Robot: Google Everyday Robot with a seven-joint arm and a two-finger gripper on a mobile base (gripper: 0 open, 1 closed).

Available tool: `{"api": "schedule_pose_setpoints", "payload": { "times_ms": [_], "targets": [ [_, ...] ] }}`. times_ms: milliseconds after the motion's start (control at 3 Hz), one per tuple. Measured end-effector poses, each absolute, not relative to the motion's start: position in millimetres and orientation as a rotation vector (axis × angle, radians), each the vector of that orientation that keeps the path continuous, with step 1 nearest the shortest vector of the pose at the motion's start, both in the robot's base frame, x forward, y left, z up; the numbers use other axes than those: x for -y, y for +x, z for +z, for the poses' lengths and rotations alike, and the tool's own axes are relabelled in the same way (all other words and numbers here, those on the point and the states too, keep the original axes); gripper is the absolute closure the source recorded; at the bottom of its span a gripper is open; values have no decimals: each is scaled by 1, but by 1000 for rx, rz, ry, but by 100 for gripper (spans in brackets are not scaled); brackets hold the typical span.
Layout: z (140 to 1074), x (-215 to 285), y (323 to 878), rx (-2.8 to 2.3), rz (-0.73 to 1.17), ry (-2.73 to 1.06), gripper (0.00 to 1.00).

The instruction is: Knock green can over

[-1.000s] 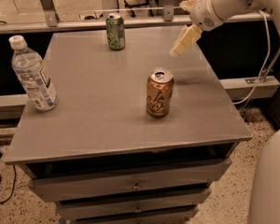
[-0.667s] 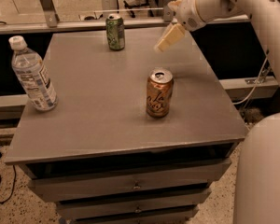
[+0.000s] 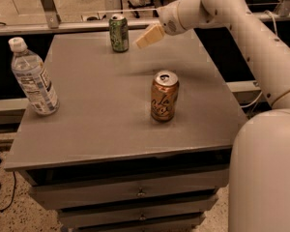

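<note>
At the far edge of the table (image 3: pixel 96 115), my gripper (image 3: pixel 150 36) hovers wide open, empty, just right of the upright green can (image 3: pixel 119 33).

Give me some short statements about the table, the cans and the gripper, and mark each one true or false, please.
The green can stands upright near the far edge of the table. True.
The gripper touches the orange can. False: it hovers beside the green can, a gap between them.
The water bottle lies on its side. False: it stands upright.
The orange can is nearer the camera than the green can. True.
</note>
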State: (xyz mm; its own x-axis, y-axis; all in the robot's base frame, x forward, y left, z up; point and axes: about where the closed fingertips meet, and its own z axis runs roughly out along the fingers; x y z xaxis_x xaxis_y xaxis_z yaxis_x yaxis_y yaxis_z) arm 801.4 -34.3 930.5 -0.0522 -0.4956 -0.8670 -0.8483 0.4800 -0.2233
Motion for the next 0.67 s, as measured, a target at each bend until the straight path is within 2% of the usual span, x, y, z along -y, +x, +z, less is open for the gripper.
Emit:
{"api": "schedule_pose_setpoints", "payload": {
  "times_ms": [333, 667],
  "targets": [
    [920, 6, 818, -1701, 500, -1060, 0],
    [920, 6, 818, -1701, 500, -1060, 0]
  ]
}}
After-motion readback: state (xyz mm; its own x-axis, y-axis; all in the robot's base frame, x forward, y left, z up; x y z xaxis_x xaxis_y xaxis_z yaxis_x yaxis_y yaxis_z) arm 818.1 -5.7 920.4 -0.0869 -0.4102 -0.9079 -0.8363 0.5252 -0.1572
